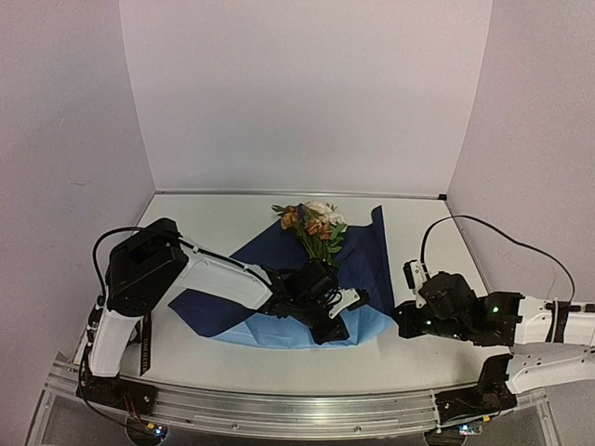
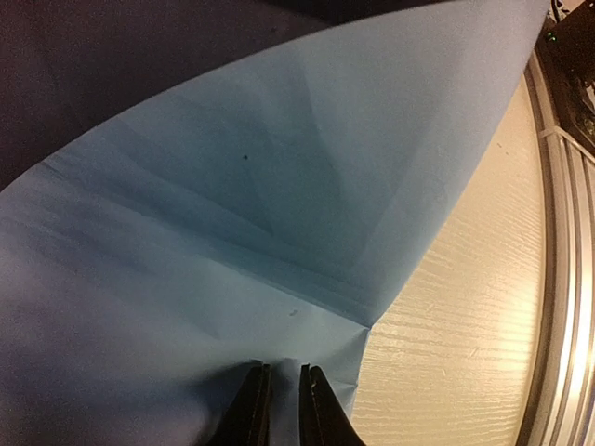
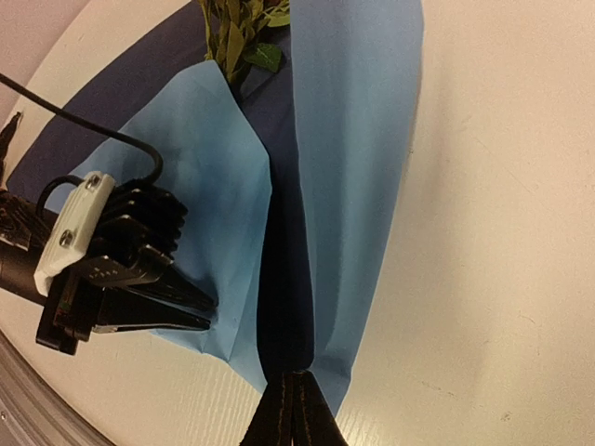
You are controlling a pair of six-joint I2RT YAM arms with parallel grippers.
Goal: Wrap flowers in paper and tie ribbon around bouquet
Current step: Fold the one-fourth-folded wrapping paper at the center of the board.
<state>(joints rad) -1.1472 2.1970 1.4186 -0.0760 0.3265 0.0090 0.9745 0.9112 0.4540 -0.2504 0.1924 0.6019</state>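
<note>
The flowers [image 1: 311, 221] lie on the paper [image 1: 265, 269], blooms toward the far wall; their green leaves [image 3: 237, 32] show in the right wrist view. The sheet lies navy side up, with light blue flaps raised on both sides of the stems as a loose, open bouquet. My left gripper [image 1: 328, 327] [image 2: 284, 379] is slightly open on the light blue paper [image 2: 232, 186] near its front edge. My right gripper [image 1: 400, 321] [image 3: 296, 381] is shut on the paper's [image 3: 353, 139] near corner, just right of the left gripper [image 3: 206, 311]. A narrow black lettered strip, apparently the ribbon [image 1: 146, 348], lies by the left arm's base.
The table [image 1: 214, 218] is cream, closed in by pale walls on three sides. A metal rail [image 1: 297, 404] [image 2: 562, 279] runs along the near edge, close behind both grippers. Black cables [image 1: 483, 228] loop off each arm.
</note>
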